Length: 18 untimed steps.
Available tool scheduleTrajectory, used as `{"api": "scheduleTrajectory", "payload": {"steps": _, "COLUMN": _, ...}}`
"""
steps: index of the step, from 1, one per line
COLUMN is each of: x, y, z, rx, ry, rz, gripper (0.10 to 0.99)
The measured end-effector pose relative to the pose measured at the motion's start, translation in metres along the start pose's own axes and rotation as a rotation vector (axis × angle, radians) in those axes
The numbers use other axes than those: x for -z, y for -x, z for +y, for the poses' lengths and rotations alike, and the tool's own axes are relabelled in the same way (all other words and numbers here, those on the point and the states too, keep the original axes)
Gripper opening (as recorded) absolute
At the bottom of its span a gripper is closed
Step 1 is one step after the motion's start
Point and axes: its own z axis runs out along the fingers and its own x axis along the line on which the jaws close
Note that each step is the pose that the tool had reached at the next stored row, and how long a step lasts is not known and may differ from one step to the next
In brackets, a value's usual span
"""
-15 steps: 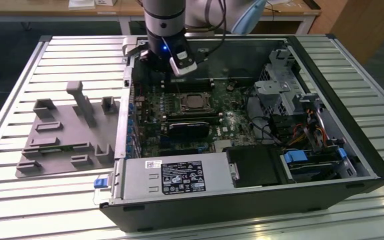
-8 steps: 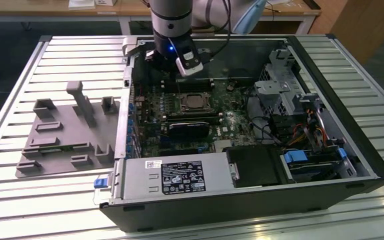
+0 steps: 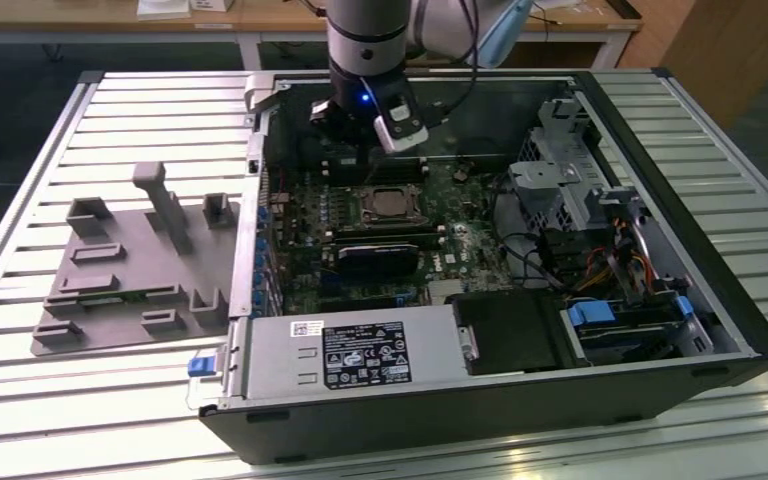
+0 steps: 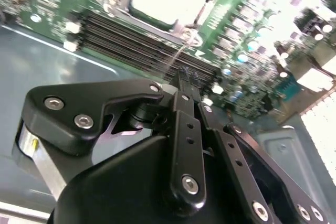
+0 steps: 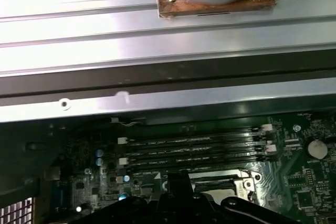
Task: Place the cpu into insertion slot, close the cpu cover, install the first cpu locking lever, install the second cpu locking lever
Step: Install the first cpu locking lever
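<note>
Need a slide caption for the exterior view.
Gripper hangs inside the open computer case, close beside the cpu lying in its insertion slot.

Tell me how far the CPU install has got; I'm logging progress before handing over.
Done so far: the cpu sits seated, the cpu cover flat around it. In hand: the gripper is at a thin locking lever standing raised beside the cpu in the second wrist view. Left: that lever is not latched down; the other lever's state I cannot tell.

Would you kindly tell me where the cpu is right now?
In the exterior view, the cpu lies in the middle of the green motherboard inside the open computer case, just on the camera's side of the gripper.
</note>
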Motion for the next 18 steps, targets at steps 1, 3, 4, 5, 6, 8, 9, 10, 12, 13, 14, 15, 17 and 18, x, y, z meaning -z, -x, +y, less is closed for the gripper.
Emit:
{"api": "scheduleTrajectory", "payload": {"steps": 1, "x": -0.0003, "y": 0.0031, "z": 0.0003, "rx": 0.000, "ry": 0.000, "rz": 0.0003, "gripper": 0.102}}
{"api": "scheduleTrajectory", "payload": {"steps": 3, "x": -0.0008, "y": 0.0098, "z": 0.0009, "rx": 0.000, "ry": 0.000, "rz": 0.0010, "gripper": 0.102}}
{"api": "scheduleTrajectory", "payload": {"steps": 4, "x": -0.0011, "y": 0.0133, "z": 0.0012, "rx": 0.000, "ry": 0.000, "rz": 0.0014, "gripper": 0.102}}
{"api": "scheduleTrajectory", "payload": {"steps": 5, "x": -0.0014, "y": 0.0172, "z": 0.0016, "rx": 0.000, "ry": 0.000, "rz": 0.0018, "gripper": 0.102}}
{"api": "scheduleTrajectory", "payload": {"steps": 6, "x": -0.0017, "y": 0.0205, "z": 0.0019, "rx": -0.001, "ry": 0.000, "rz": 0.0022, "gripper": 0.102}}
{"api": "scheduleTrajectory", "payload": {"steps": 8, "x": -0.0021, "y": 0.0260, "z": 0.0024, "rx": -0.001, "ry": 0.000, "rz": 0.0026, "gripper": 0.102}}
{"api": "scheduleTrajectory", "payload": {"steps": 9, "x": -0.0022, "y": 0.0284, "z": 0.0026, "rx": -0.001, "ry": 0.000, "rz": 0.0029, "gripper": 0.102}}
{"api": "scheduleTrajectory", "payload": {"steps": 10, "x": -0.0023, "y": 0.0305, "z": 0.0028, "rx": -0.001, "ry": 0.000, "rz": 0.0031, "gripper": 0.102}}
{"api": "scheduleTrajectory", "payload": {"steps": 12, "x": -0.0023, "y": 0.0322, "z": 0.0029, "rx": -0.001, "ry": 0.000, "rz": 0.0032, "gripper": 0.102}}
{"api": "scheduleTrajectory", "payload": {"steps": 13, "x": -0.0023, "y": 0.0323, "z": 0.0030, "rx": -0.001, "ry": 0.000, "rz": 0.0031, "gripper": 0.102}}
{"api": "scheduleTrajectory", "payload": {"steps": 14, "x": -0.0024, "y": 0.0325, "z": 0.0030, "rx": -0.001, "ry": 0.000, "rz": 0.0030, "gripper": 0.102}}
{"api": "scheduleTrajectory", "payload": {"steps": 15, "x": -0.0024, "y": 0.0324, "z": 0.0030, "rx": -0.001, "ry": 0.000, "rz": 0.0029, "gripper": 0.102}}
{"api": "scheduleTrajectory", "payload": {"steps": 17, "x": -0.0030, "y": 0.0317, "z": 0.0028, "rx": 0.000, "ry": 0.000, "rz": -0.0015, "gripper": 0.102}}
{"api": "scheduleTrajectory", "payload": {"steps": 18, "x": -0.0037, "y": 0.0311, "z": 0.0026, "rx": 0.002, "ry": 0.001, "rz": -0.0070, "gripper": 0.102}}
